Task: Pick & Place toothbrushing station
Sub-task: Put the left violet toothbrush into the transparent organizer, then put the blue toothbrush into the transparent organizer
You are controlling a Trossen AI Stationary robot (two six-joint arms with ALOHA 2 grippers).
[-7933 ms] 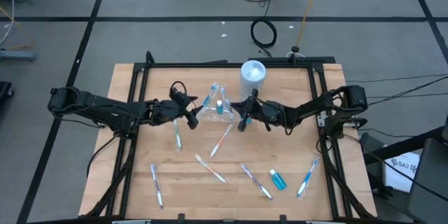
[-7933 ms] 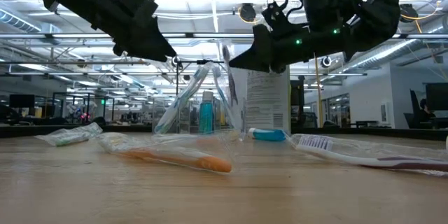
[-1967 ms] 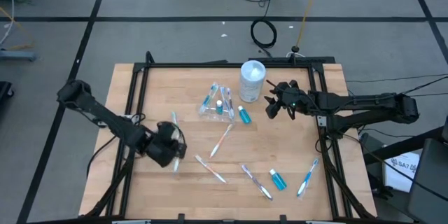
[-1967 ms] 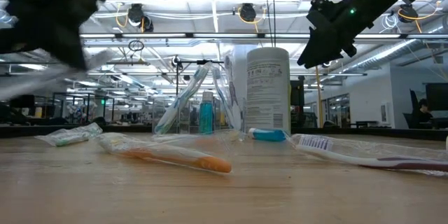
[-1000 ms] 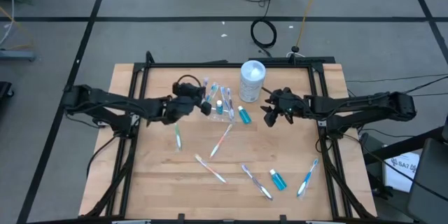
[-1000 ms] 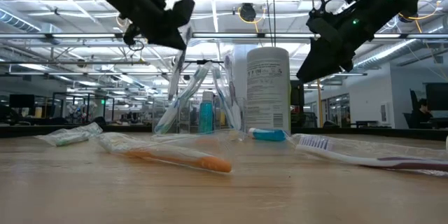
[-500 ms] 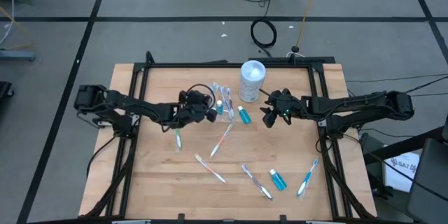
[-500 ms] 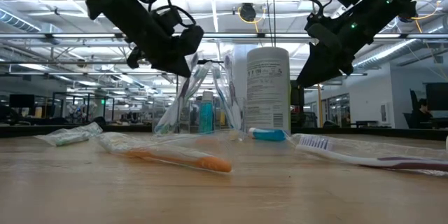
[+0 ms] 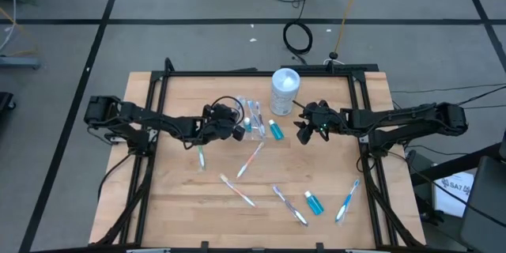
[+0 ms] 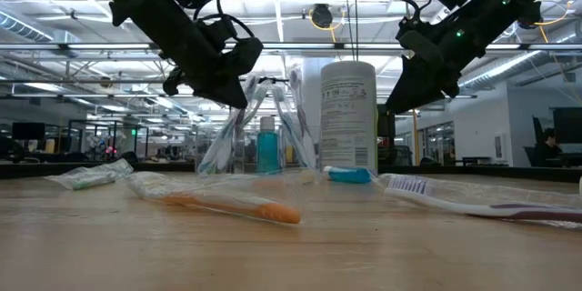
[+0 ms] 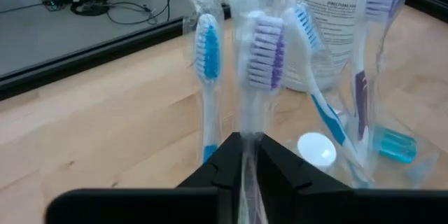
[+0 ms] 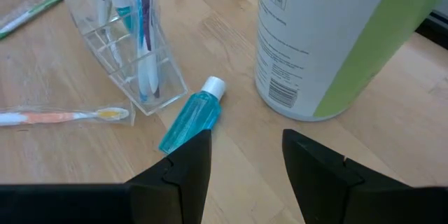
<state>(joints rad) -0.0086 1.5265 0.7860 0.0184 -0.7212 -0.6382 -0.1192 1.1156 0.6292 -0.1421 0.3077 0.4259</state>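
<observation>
Toothbrush (image 11: 257, 63), wrapped in crinkly clear plastic, now stands in the clear cup (image 9: 251, 124) mid-desk; a second ago it was above it. The left gripper (image 9: 237, 130) pinches it lightly, loosening. I think it's nearly placed. The right gripper (image 12: 243, 159) waits open above a smooth blue tube (image 12: 190, 122).

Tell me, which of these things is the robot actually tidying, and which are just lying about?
Part of the job:
clear cup
purple-bristled toothbrush at the left gripper
loose toothbrushes
blue tubes

Just there:
white canister
black cable on the floor
</observation>
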